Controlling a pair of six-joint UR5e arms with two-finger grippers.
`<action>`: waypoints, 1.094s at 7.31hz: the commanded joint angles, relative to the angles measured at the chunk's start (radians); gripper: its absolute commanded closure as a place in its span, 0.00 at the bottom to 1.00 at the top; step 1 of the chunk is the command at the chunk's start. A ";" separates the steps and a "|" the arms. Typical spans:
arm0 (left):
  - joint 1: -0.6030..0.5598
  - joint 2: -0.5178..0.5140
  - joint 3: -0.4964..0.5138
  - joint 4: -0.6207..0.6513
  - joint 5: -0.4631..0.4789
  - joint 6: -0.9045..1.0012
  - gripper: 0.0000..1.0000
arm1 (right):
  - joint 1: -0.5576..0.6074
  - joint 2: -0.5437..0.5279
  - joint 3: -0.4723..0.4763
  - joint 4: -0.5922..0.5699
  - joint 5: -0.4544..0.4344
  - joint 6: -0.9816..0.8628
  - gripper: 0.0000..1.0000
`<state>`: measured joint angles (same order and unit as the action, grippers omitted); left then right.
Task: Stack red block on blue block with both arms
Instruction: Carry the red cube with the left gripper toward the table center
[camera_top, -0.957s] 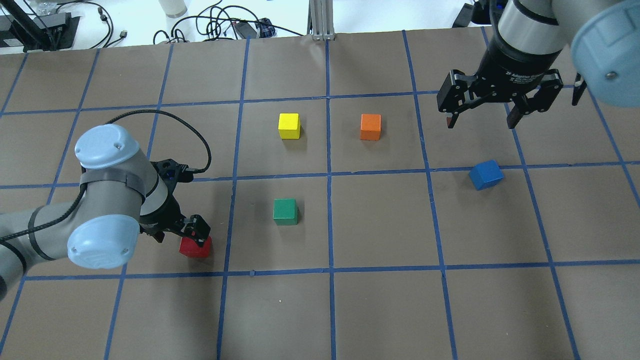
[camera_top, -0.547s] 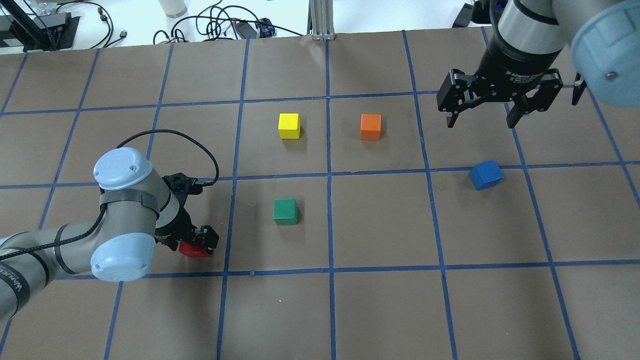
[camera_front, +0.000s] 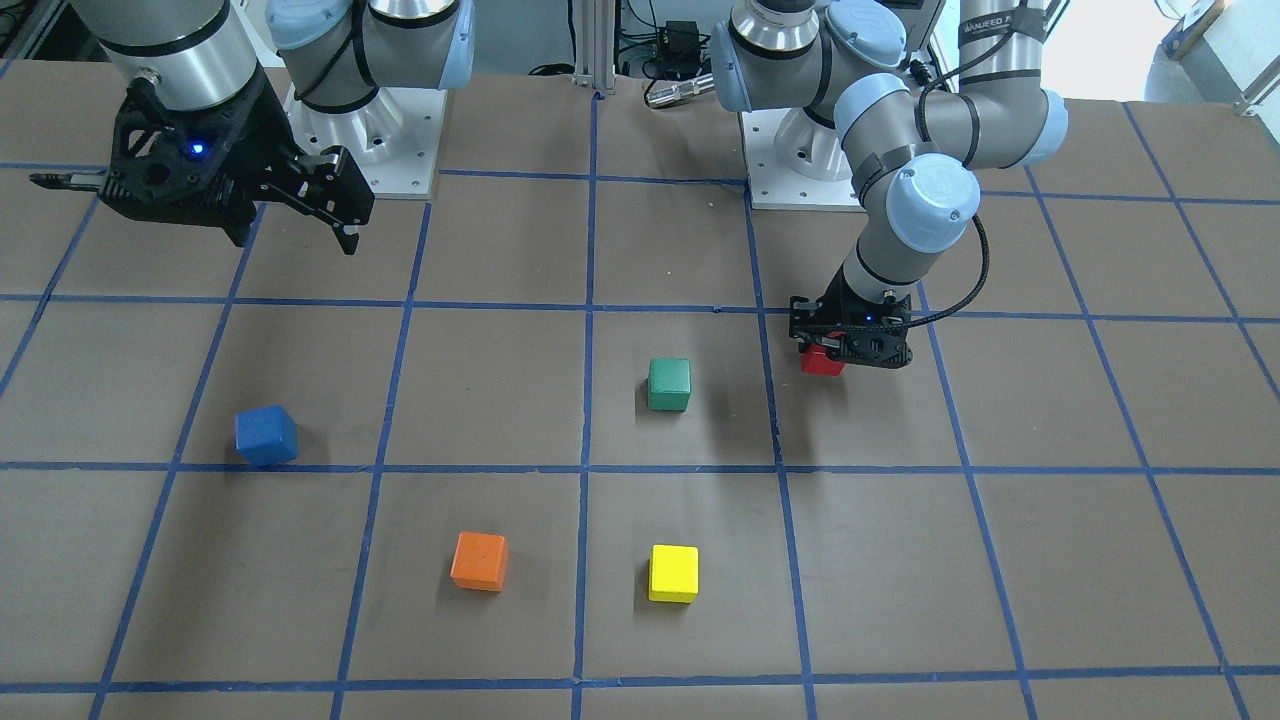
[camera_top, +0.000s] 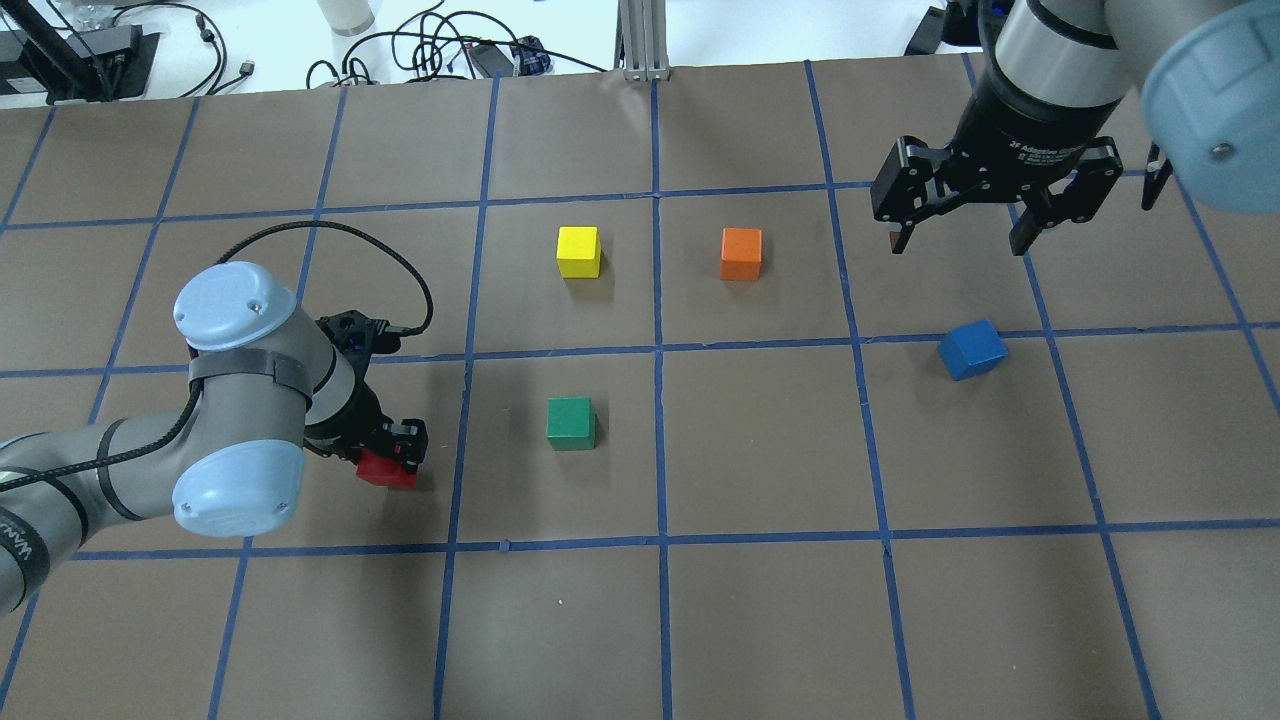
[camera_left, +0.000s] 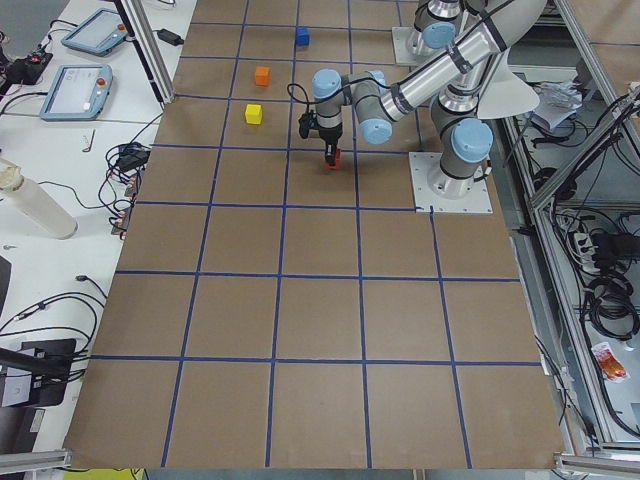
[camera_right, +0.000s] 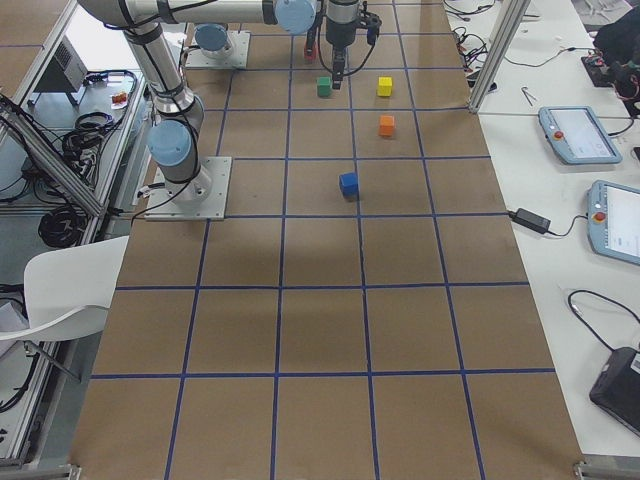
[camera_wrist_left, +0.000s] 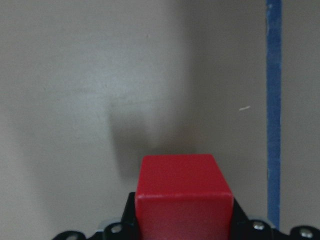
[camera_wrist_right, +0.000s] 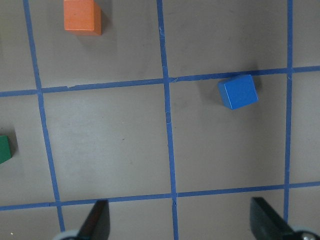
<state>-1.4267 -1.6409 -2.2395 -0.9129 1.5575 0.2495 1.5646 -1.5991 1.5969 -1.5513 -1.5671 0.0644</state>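
Clamping the red block (camera_top: 381, 472) in the left gripper (camera_top: 392, 457).
Holding the right gripper (camera_top: 958, 243) wide open and empty, beyond the blue block (camera_top: 972, 349).

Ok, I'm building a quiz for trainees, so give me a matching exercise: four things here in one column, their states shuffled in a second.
Things:
1. red block
2. blue block
3. green block
4. right claw

States:
A. open and empty
B. lying free, askew to the tape grid
C. held in the left claw
D. lying free, square to the tape grid

Pairs: 1-C, 2-B, 3-D, 4-A
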 joint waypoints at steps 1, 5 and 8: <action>-0.116 -0.011 0.116 -0.014 -0.050 -0.068 1.00 | 0.000 0.001 0.000 -0.001 -0.002 0.000 0.00; -0.401 -0.160 0.371 -0.031 -0.096 -0.378 1.00 | 0.000 0.001 0.000 -0.003 -0.002 -0.002 0.00; -0.458 -0.339 0.486 0.027 -0.093 -0.447 1.00 | -0.002 0.001 0.000 0.008 -0.016 -0.002 0.00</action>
<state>-1.8640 -1.9070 -1.7962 -0.9232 1.4658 -0.1507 1.5638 -1.5974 1.5969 -1.5529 -1.5715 0.0633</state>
